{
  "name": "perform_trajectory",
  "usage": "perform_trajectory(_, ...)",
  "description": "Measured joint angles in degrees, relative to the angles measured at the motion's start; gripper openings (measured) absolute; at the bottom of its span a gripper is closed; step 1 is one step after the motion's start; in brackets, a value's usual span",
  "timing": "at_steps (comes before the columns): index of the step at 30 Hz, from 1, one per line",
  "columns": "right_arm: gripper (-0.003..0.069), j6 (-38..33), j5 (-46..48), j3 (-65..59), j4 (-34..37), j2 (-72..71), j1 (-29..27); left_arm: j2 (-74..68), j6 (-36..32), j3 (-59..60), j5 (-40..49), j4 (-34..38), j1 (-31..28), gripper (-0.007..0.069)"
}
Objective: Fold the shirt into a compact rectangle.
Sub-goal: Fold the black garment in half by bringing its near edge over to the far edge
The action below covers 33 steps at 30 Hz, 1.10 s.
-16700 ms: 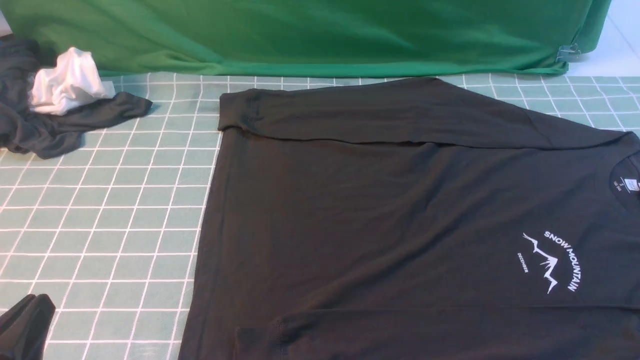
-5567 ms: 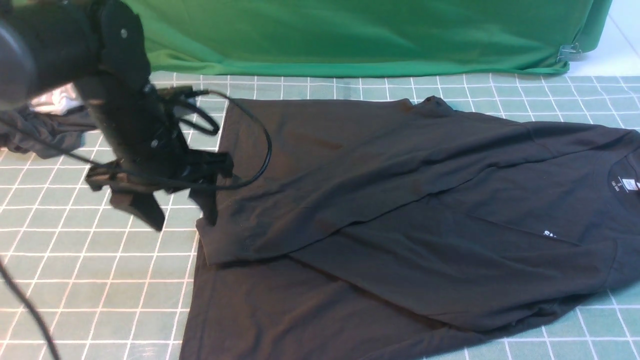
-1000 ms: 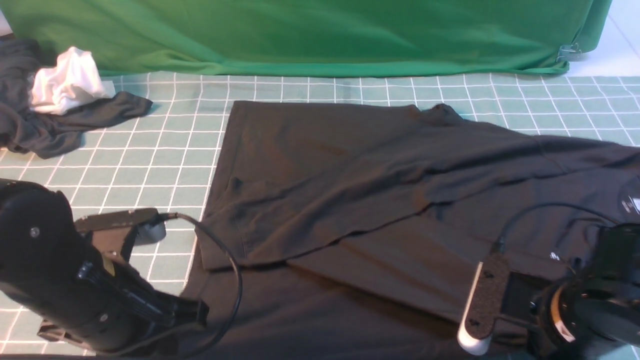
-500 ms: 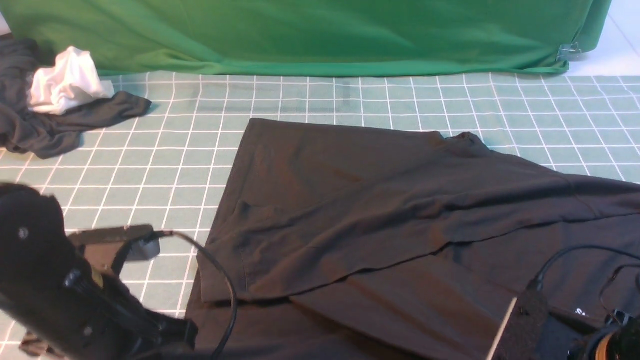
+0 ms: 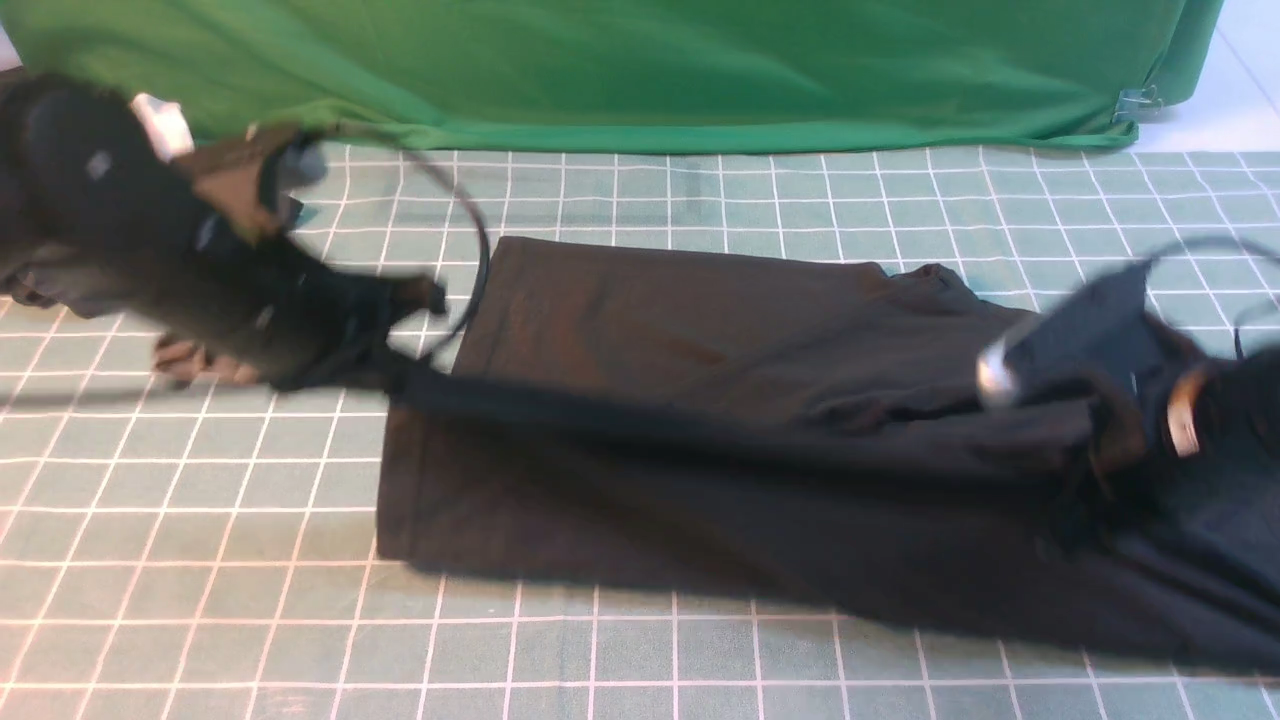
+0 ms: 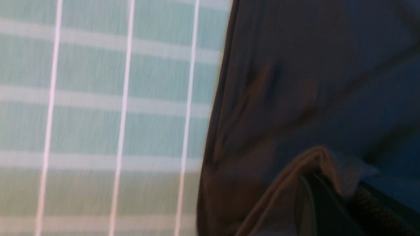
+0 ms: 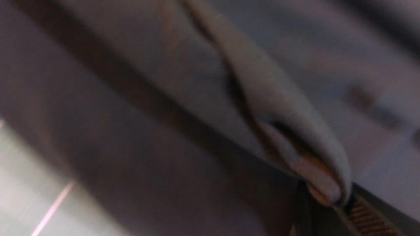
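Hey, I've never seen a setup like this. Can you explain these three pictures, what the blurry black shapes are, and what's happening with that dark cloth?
This is a robot with two arms, each ending in a pincer called a gripper. The wide picture comes from a camera between the arms, looking forward. The two blurry close-ups come from cameras on each wrist. The blurry black shapes are the arms. On a teal checked tablecloth lies a large black fabric shirt, with a green cloth backdrop behind. The left gripper and the right gripper are each shut on an edge of the shirt, holding it raised off the table between them. The wrist pictures show those pinched folds close up. A bit of white cloth peeks out behind the left arm.
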<state>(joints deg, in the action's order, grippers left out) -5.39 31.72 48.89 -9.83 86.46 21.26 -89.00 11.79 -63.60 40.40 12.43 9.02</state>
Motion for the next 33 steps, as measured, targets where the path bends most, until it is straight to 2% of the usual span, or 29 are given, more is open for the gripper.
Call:
perform_trajectory(4, 0.0038, -0.05, -1.90, 8.62, 0.00, 8.76, -3.59, -9.06, -0.20, -6.36, -4.94, 1.14, -0.56, 0.0015)
perform_trajectory(10, 0.0038, 0.01, -2.12, 20.08, -0.06, 18.38, -5.65, -20.97, -0.25, -17.67, -7.04, 1.14, -0.65, 0.0015)
perform_trajectory(17, 0.0048, 0.05, -3.84, 26.35, -0.12, 24.59, -6.94, -29.74, -0.25, -27.82, -8.55, 1.15, -0.96, 0.0015)
perform_trajectory(19, 0.0072, 0.05, -5.16, 26.50, -0.12, 25.98, -7.51, -32.04, -0.25, -29.95, -9.09, 1.21, -0.96, 0.0015)
perform_trajectory(23, 0.0176, 0.68, -8.72, 26.50, -0.31, 27.65, -8.73, -34.07, -0.25, -30.56, -11.95, 1.33, -0.96, 0.0033)
perform_trajectory(24, 0.0227, 1.37, -10.97, 26.50, -0.40, 28.02, -9.21, -34.51, -0.25, -30.56, -13.00, 1.33, -0.96, 0.0052)
perform_trajectory(25, 0.0235, 1.53, -10.97, 26.50, -0.40, 28.09, -9.27, -34.58, -0.25, -30.56, -13.31, 1.33, -0.96, 0.0057)
perform_trajectory(28, 0.0315, 3.86, -16.76, 26.63, -0.49, 28.27, -9.90, -35.66, -0.25, -30.64, -16.76, 2.36, -0.96, 0.0139)
perform_trajectory(31, 0.0329, 4.20, -18.59, 27.20, -0.56, 28.27, -10.00, -36.09, -0.25, -31.18, -18.49, 2.50, -1.14, 0.0227)
perform_trajectory(32, 0.0321, 4.85, -17.94, 27.78, -0.58, 27.98, -10.00, -36.12, -0.19, -32.23, -18.39, 2.63, -1.59, 0.0293)
perform_trajectory(33, 0.0311, 5.39, -17.07, 28.09, -0.58, 27.67, -10.00, -35.98, -0.19, -33.34, -17.97, 2.63, -1.89, 0.0325)
